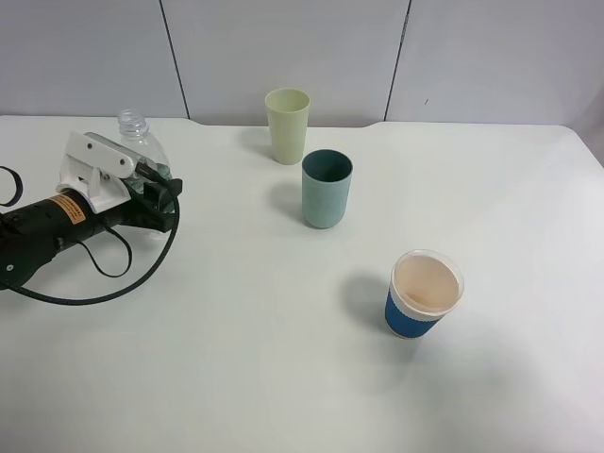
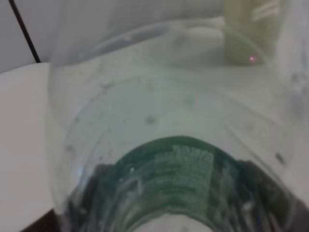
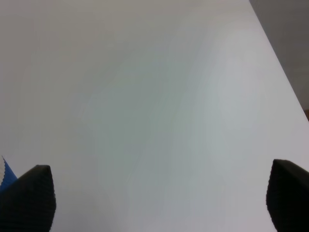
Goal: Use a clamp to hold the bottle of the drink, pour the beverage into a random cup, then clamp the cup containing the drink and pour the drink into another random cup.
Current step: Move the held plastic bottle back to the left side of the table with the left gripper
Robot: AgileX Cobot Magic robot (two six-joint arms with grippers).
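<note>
- The bottle point(image 1: 140, 142) stands at the far left of the white table point(image 1: 283, 377), its open ribbed neck pointing up. It is well apart from all three cups.
- The left gripper point(image 1: 159, 189) is clamped on the bottle's lower body, its dark jaws pressed against the sides at the level of the green label point(image 2: 178, 164).
- In the left wrist view the clear wall of the bottle fills the picture, speckled with small droplets. How much beverage is inside I cannot tell.
- The pale yellow-green tumbler point(image 1: 287, 125) stands upright at the far middle of the table, near the wall panels point(image 1: 283, 47). It shows blurred through the bottle in the left wrist view point(image 2: 251, 34).
- The teal tumbler point(image 1: 327, 189) stands upright just beside the pale one, nearer and a little to the right, and the two do not touch. Its inside is dark and I cannot tell whether it holds liquid.
- A blue-sleeved paper cup point(image 1: 423, 294) stands nearer and further right, apart from both tumblers, with a pale peach inside.
- The right gripper point(image 3: 159, 205) has its jaws spread wide over bare table with nothing between them. A sliver of the paper cup's blue sleeve point(image 3: 5, 174) shows just beside one black fingertip point(image 3: 29, 198).
</note>
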